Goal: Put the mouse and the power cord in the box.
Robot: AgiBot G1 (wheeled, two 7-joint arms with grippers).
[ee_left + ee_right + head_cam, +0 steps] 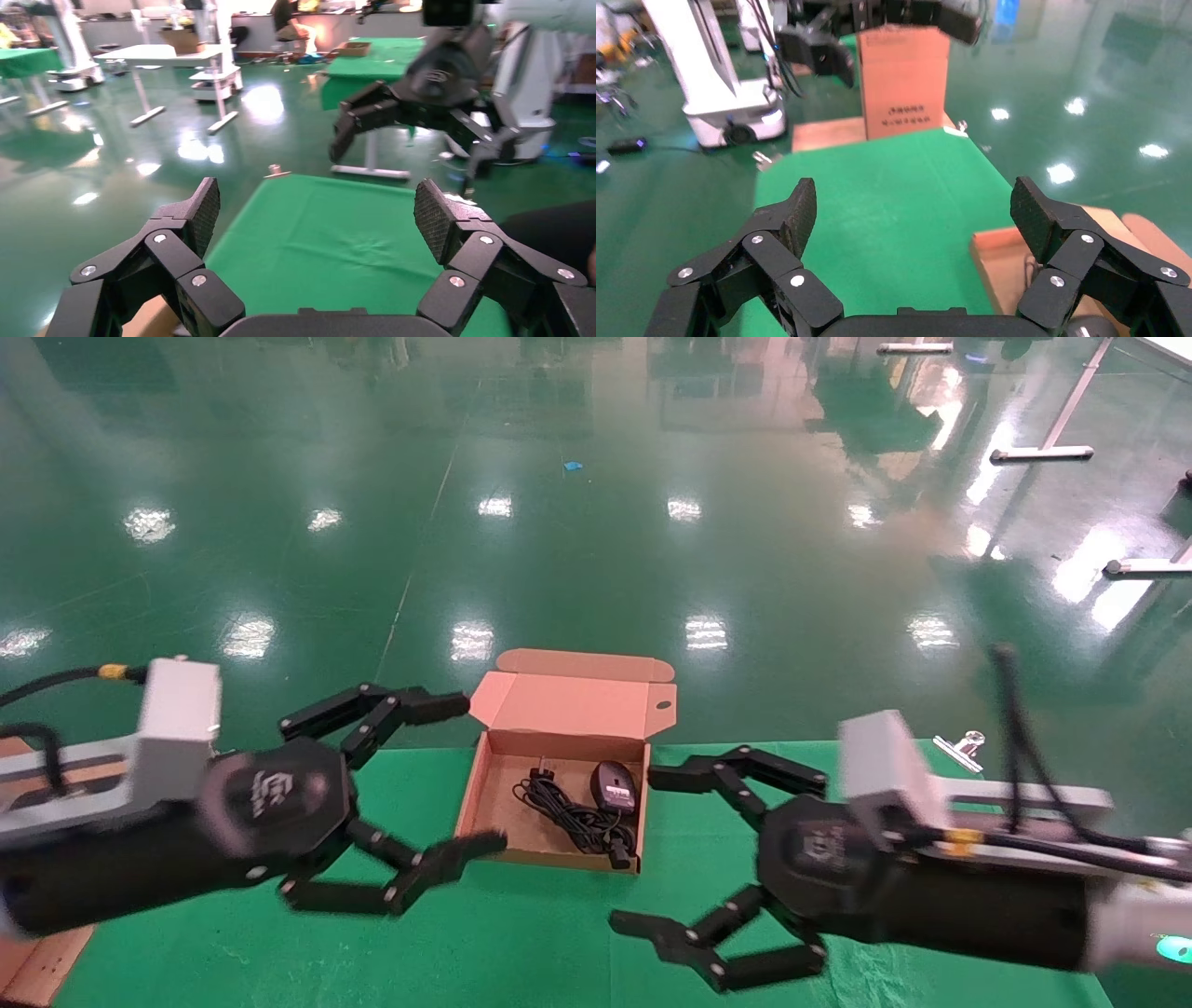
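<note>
While both grippers gape, mouse (614, 786) sits in box (484, 784)

Matt cardboard box (484, 775) on green cloth table (521, 933); glossy green floor (596, 523).

No text can be read. The brown carton (903, 83) bears dark print, seemingly letters, too small to read. Each arm's wrist housing (273, 794) shows an unreadable logo.

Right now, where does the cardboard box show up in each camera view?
Head view: the box sits open at centre on the green table cover, between the left gripper and the right gripper.
Left wrist view: partly in it, at bottom left behind a gripper finger.
Right wrist view: its corner shows behind the right gripper.
Shared landmark: the green table cover.
</note>
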